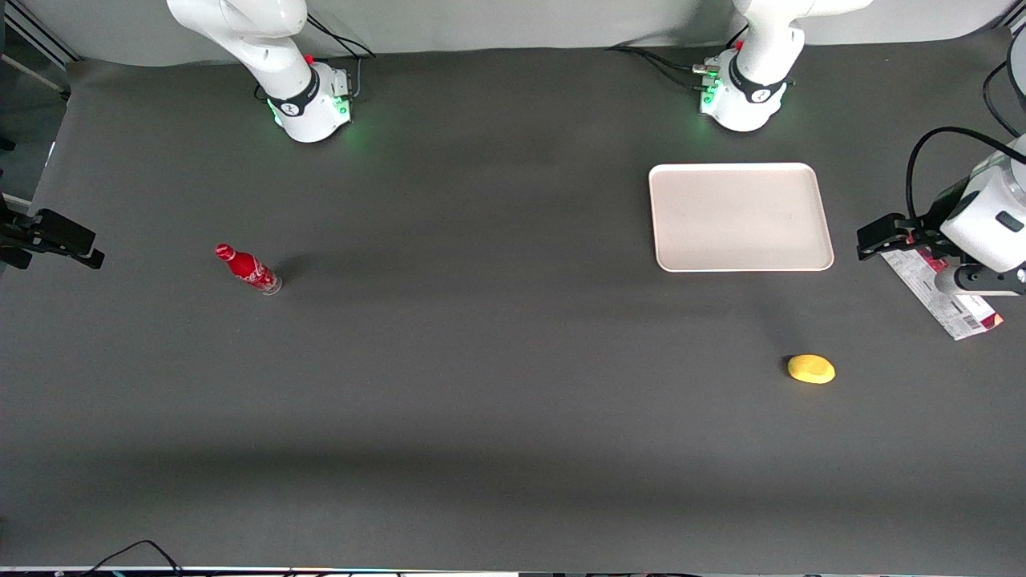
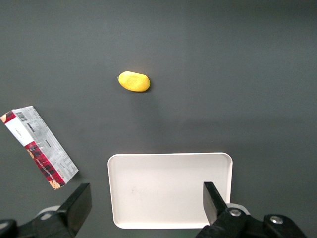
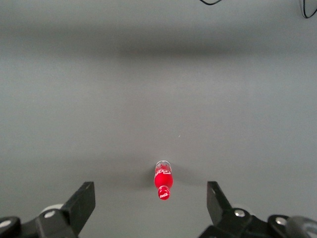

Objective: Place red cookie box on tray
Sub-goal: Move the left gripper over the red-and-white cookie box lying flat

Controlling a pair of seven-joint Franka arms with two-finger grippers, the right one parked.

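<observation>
The red cookie box [image 1: 946, 304] lies flat on the table at the working arm's end, beside the tray [image 1: 741, 216] and partly covered by the arm in the front view. Its white-grey printed face is up, with dark red edges. The pale pinkish-white tray holds nothing. My left gripper [image 1: 882, 239] hovers high above the table between the tray and the box. In the left wrist view it [image 2: 146, 203] is open wide and holds nothing. The tray [image 2: 168, 173] shows between its fingers [image 2: 79, 204], and the box [image 2: 39, 146] lies apart from them.
A yellow oval object [image 1: 811, 369] lies nearer to the front camera than the tray, and shows in the left wrist view [image 2: 133, 82]. A small red bottle [image 1: 248, 270] stands toward the parked arm's end of the table, also in the right wrist view [image 3: 163, 181].
</observation>
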